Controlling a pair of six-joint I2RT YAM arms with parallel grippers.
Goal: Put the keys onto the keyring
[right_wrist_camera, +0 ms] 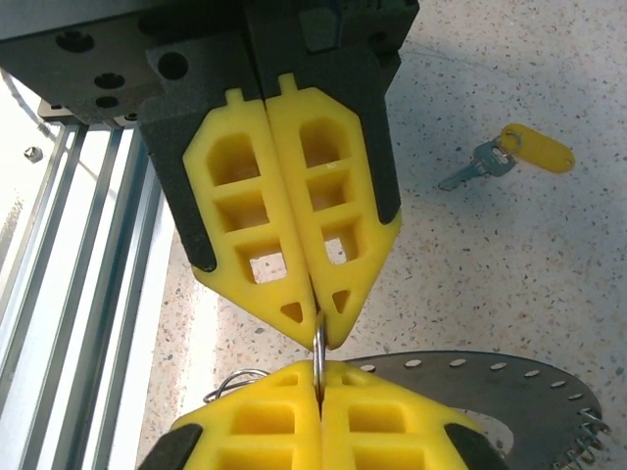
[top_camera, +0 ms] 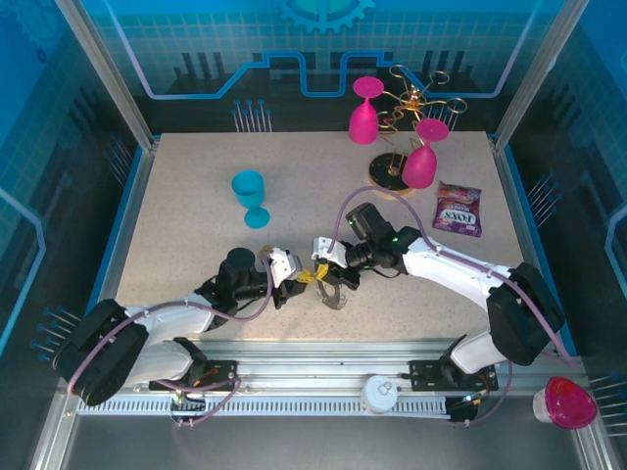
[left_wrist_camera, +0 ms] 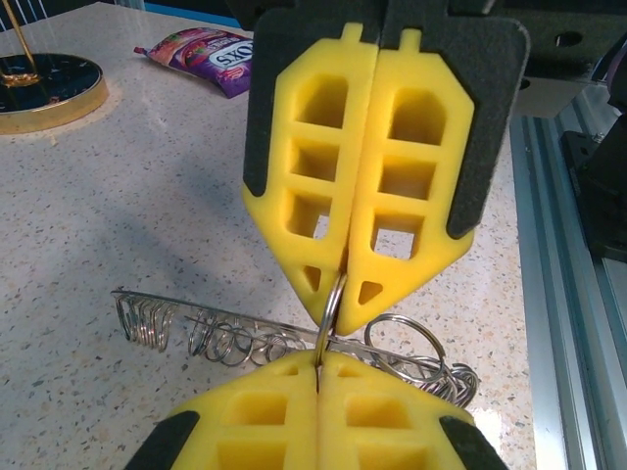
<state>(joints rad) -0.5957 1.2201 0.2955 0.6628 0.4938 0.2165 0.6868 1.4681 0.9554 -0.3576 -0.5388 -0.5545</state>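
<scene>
- Top view: left gripper (top_camera: pixel 299 278) and right gripper (top_camera: pixel 321 268) meet tip to tip near the front edge of the table (top_camera: pixel 196 157). The keyring (top_camera: pixel 335 297) sits right at the meeting point. A blue goblet (top_camera: pixel 250 196) stands well behind, and a candy packet (top_camera: pixel 458 209) lies off to the right.
- Left wrist: left gripper (left_wrist_camera: pixel 318 377) has its pads pressed fully together. The right gripper (left_wrist_camera: pixel 345 294) faces it, closed the same way. Both pinch one thin wire loop (left_wrist_camera: pixel 331 311) of the keyring (left_wrist_camera: pixel 225 338), which is seen edge-on with its coils trailing left.
- Right wrist: right gripper (right_wrist_camera: pixel 318 377) and left gripper (right_wrist_camera: pixel 318 328) show no gap, with the same loop (right_wrist_camera: pixel 319 345) clamped between the tips. The keyring's flat dark plate (right_wrist_camera: pixel 490 387) lies just right of the pads. The key (right_wrist_camera: pixel 519 157), yellow head, lies flat on the table, well apart, unheld.
</scene>
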